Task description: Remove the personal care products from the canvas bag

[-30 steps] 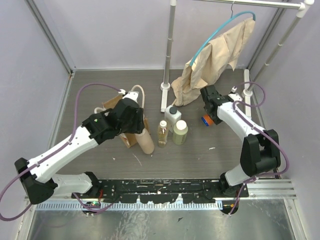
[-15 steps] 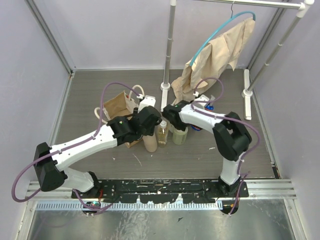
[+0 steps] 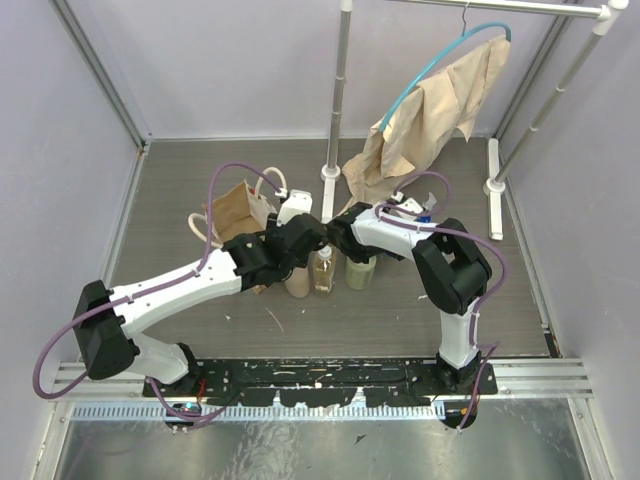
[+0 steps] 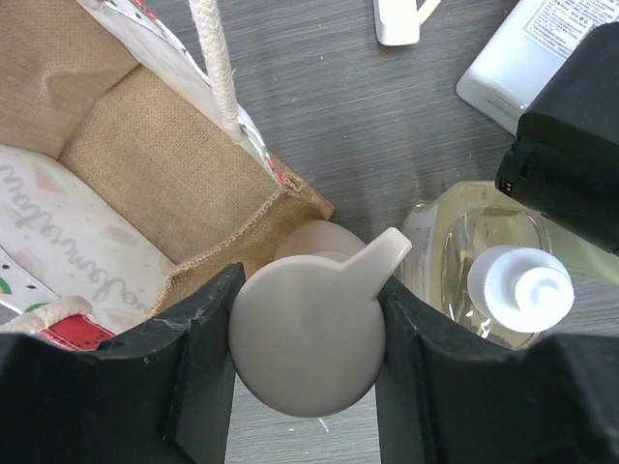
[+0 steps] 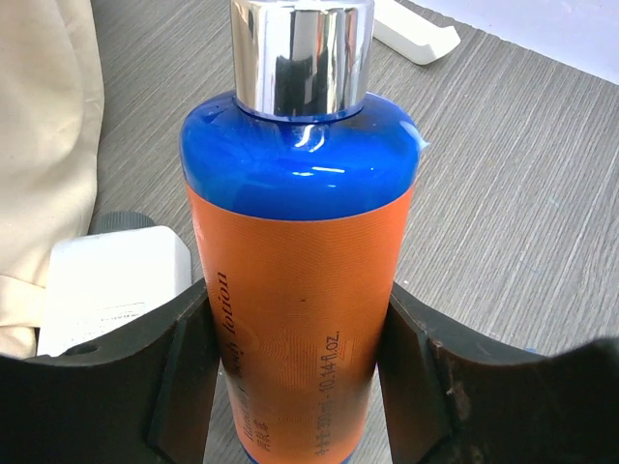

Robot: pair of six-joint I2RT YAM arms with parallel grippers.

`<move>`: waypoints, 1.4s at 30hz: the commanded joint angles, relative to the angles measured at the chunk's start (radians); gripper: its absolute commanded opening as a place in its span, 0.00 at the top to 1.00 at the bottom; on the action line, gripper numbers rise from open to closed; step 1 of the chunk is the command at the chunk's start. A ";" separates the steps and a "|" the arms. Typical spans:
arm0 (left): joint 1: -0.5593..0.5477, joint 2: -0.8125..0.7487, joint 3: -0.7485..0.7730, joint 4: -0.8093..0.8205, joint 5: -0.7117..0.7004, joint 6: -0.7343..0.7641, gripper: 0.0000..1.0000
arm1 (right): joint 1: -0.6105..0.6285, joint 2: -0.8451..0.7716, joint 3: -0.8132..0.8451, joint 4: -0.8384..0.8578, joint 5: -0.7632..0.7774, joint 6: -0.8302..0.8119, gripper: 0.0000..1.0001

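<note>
My left gripper (image 3: 298, 250) (image 4: 308, 353) is shut on the pale cap of the tan bottle (image 3: 297, 284) (image 4: 305, 333), which is upright at the open canvas bag's (image 3: 238, 212) (image 4: 126, 164) near right corner. The slim amber bottle (image 3: 322, 272) (image 4: 484, 246) and the olive-green bottle (image 3: 360, 272) stand just to its right. My right gripper (image 5: 305, 358) is shut on a blue bottle with an orange label (image 5: 300, 261). In the top view that gripper is mostly hidden by its folded arm. The white flat-sided bottle (image 4: 542, 48) (image 5: 106, 280) sits behind the amber one.
A beige cloth (image 3: 430, 110) (image 5: 39, 145) hangs from a teal hanger on a white rack. The rack's feet (image 3: 327, 190) (image 3: 493, 185) rest on the floor behind the bottles. The right arm's black housing (image 4: 566, 145) hangs over the olive-green bottle. Walls close in the left, back and right.
My left gripper has carried the tan bottle right, beside the amber bottle. The right arm has swung in from the right and folded over the standing bottles, still holding the blue bottle.
</note>
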 commanded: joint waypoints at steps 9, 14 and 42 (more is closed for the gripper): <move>-0.006 0.041 0.070 0.112 -0.059 0.039 0.57 | -0.007 -0.092 -0.058 -0.082 0.165 0.081 0.99; -0.006 0.025 0.052 0.111 -0.065 0.043 0.54 | -0.020 -0.179 -0.081 -0.082 0.174 0.085 0.99; -0.007 0.014 0.030 0.114 -0.037 0.032 0.53 | 0.128 -0.594 -0.242 -0.081 0.452 -0.275 0.99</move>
